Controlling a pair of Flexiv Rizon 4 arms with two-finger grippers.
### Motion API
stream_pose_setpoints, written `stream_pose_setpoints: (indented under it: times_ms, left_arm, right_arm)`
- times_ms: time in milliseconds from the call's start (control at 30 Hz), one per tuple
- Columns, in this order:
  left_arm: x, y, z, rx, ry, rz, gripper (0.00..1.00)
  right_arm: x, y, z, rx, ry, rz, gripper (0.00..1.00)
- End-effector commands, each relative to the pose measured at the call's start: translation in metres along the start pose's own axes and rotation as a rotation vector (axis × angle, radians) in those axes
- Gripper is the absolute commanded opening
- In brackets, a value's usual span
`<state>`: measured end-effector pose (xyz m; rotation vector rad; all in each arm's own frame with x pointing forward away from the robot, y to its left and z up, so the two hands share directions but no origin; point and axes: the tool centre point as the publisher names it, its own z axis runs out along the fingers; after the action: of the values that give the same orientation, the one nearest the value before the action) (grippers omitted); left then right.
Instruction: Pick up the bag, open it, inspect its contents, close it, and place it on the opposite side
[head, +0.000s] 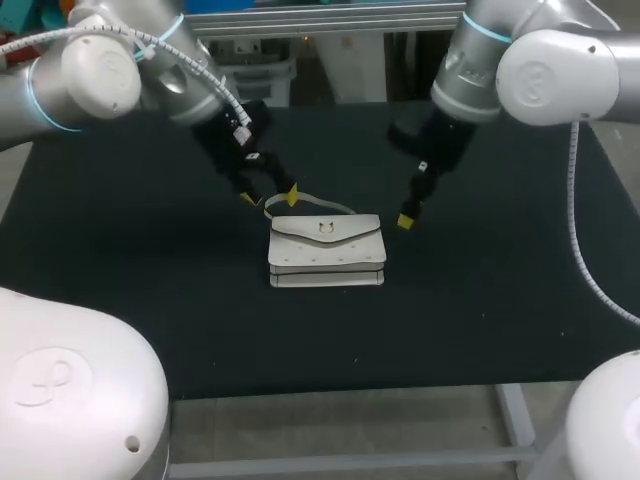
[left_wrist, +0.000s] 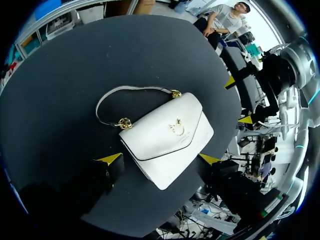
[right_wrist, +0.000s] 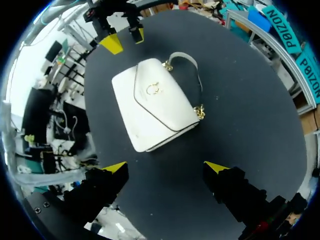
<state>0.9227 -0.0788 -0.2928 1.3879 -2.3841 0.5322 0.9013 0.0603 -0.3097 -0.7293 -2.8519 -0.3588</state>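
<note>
Nearest your head camera sat two white arm housings, the left housing (head: 70, 390) in one lower corner and the right housing (head: 612, 420) in the other. Beyond them you had one black table (head: 150, 300) with one white handbag (head: 326, 250) lying flat near its middle, flap side up and flap closed. The bag carried one gold clasp (head: 325, 228) on the flap. Its single strap (head: 310, 203) curved across the tabletop on the far side of the bag, and the left wrist view showed two gold rings joining the strap to the bag's corners.

Your left gripper (head: 270, 197) hung over the strap just behind the bag's far left corner. Its two yellow-tipped fingers were spread, with nothing pinched between them. In its own wrist view the handbag (left_wrist: 167, 137) lay under and ahead of the left gripper (left_wrist: 160, 159), one bag corner showing between the parted fingers without touching either.

Your right gripper (head: 405, 222) hung just beside the bag's far right corner, apart from it; only one of its yellow tips showed from the head camera. In the right wrist view the right gripper (right_wrist: 165, 167) had both fingers set wide apart, gripping nothing, and the handbag (right_wrist: 152, 110) lay ahead of them on the table. Counted across the views, that made four yellow tips on two grippers, none of them touching the bag.
</note>
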Motion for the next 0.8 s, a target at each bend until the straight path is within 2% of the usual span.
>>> stream_pose_setpoints:
  times_ms: [33, 67, 100, 133, 667, 733, 767, 800]
  left_arm:
    - [-0.010, -0.004, 0.003, -0.008, 0.110, -0.285, 1.00]
    - [-0.011, -0.003, 0.003, 0.000, 0.121, -0.329, 1.00]
    - [-0.012, -0.004, 0.005, 0.049, 0.078, -0.467, 1.00]
    - [-0.012, -0.004, 0.005, 0.049, 0.078, -0.467, 1.00]
    - [-0.012, -0.004, 0.005, 0.049, 0.078, -0.467, 1.00]
    - [-0.011, -0.002, 0.008, 0.102, 0.125, -0.539, 1.00]
    - [-0.010, 0.000, 0.010, 0.132, 0.133, -0.594, 1.00]
    - [-0.009, 0.002, 0.012, 0.143, 0.133, -0.610, 1.00]
  right_arm:
    - [-0.011, -0.002, 0.003, -0.049, 0.149, 0.248, 1.00]
    - [-0.011, -0.003, 0.003, -0.052, 0.148, 0.263, 1.00]
    - [-0.011, -0.005, 0.002, -0.065, 0.141, 0.295, 1.00]
    - [-0.008, -0.005, 0.000, -0.040, 0.087, 0.316, 1.00]
    - [-0.008, -0.005, 0.000, -0.040, 0.087, 0.316, 1.00]
    - [-0.002, -0.004, 0.002, -0.045, 0.066, 0.355, 1.00]
    - [0.003, -0.004, 0.003, -0.070, 0.057, 0.392, 1.00]
    - [0.008, -0.004, 0.004, -0.109, 0.092, 0.443, 1.00]
